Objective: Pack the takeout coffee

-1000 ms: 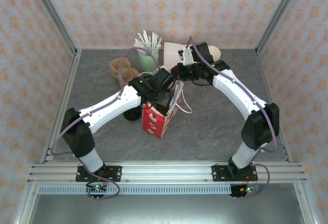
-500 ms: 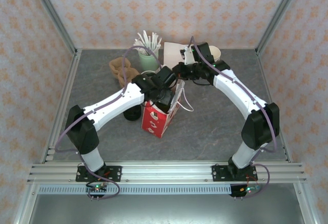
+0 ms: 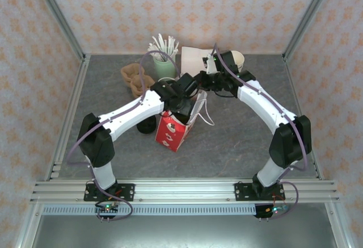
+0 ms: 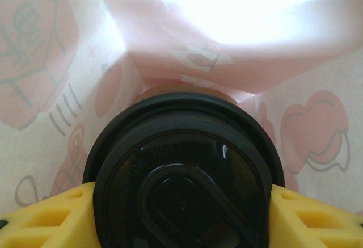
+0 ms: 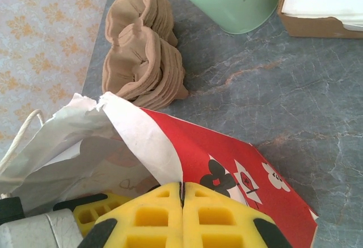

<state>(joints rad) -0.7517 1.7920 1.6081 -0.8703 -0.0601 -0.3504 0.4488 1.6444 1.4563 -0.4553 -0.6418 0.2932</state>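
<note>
The takeout coffee, a dark cup under a round black lid, sits between my left gripper's yellow fingers, which are shut on its sides. It hangs inside the red paper bag, whose pale printed inner walls surround it. In the top view my left gripper reaches down into the bag's mouth. My right gripper is shut on the bag's white rim and holds the mouth open; in the top view the right gripper is at the bag's far edge.
A pale green cup of white sticks and a stack of brown cup carriers stand behind the bag. A cardboard box and a paper cup are at the back. Black lids lie left of the bag.
My left arm has pushed a little farther right and deeper into the bag. The right gripper, still on the rim, has shifted slightly right, and the bag has leaned with it.
</note>
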